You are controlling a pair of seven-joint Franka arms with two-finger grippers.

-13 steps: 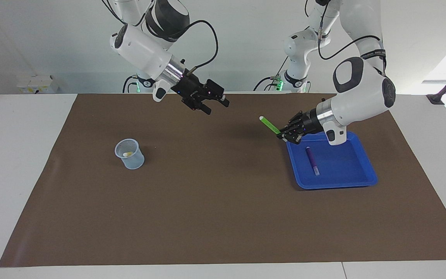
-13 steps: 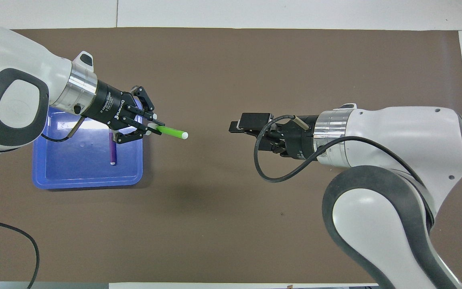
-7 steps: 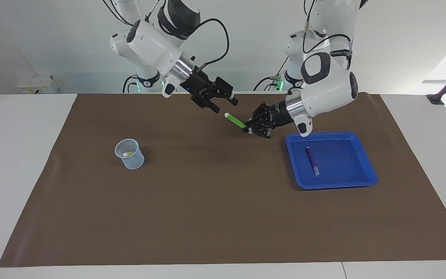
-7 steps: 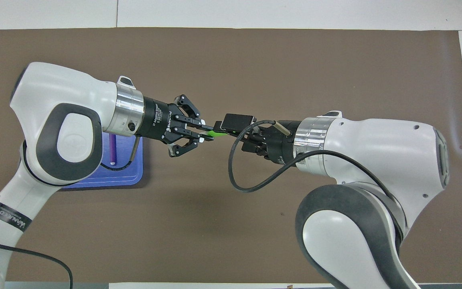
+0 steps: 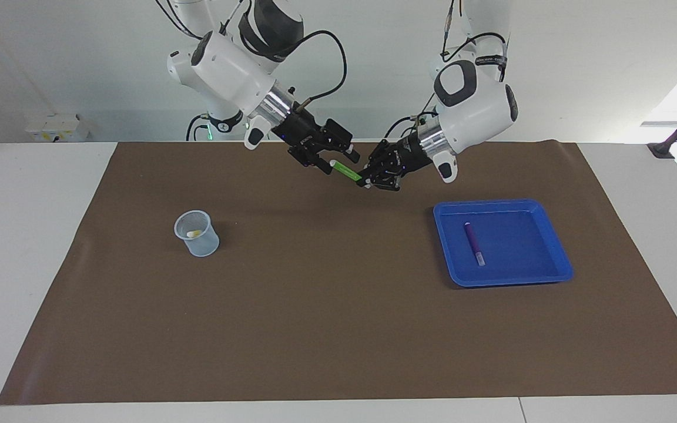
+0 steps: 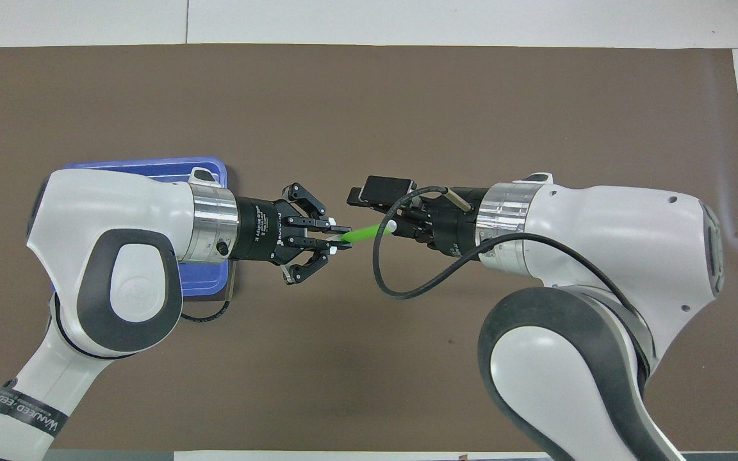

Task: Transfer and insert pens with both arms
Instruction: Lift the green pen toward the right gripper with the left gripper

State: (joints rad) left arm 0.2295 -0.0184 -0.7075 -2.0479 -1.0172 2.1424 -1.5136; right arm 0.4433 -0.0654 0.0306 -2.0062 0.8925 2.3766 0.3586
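Over the middle of the brown mat (image 5: 338, 329) on the worktop (image 5: 33, 235), up in the air, the 2 pincers meet tip to tip. The left pincer (image 5: 364, 181) (image 6: 337, 234) is clenched on the green pen (image 5: 345, 171) (image 6: 361, 234), gripping it at its lower end. The pen slants upward from those fingertips toward the right pincer (image 5: 334, 163) (image 6: 387, 218), and its pale cap end lies between that pincer's fingers. The right pincer's fingers stand apart around the cap end; whether they touch the pen cannot be told.

The left arm (image 5: 473, 106) (image 6: 119, 256) comes in from its own end of the worktop and the right arm (image 5: 227, 59) (image 6: 599, 256) from the other, both wrists angled down toward the pen.

Below the left pincer and toward the left arm's end of the worktop sits the blue tray (image 5: 550, 273) (image 6: 145, 168). In the overhead view the left arm covers most of it. The purple pen (image 5: 473, 242) lies flat in the tray, well apart from the left pincer, its pale end pointing away from the robots.

Toward the right arm's end of the worktop, well apart from the right pincer, stands a clear mesh cup (image 5: 197, 234). The yellow pen (image 5: 194, 234) is inside it, only its pale and yellow top showing through the rim
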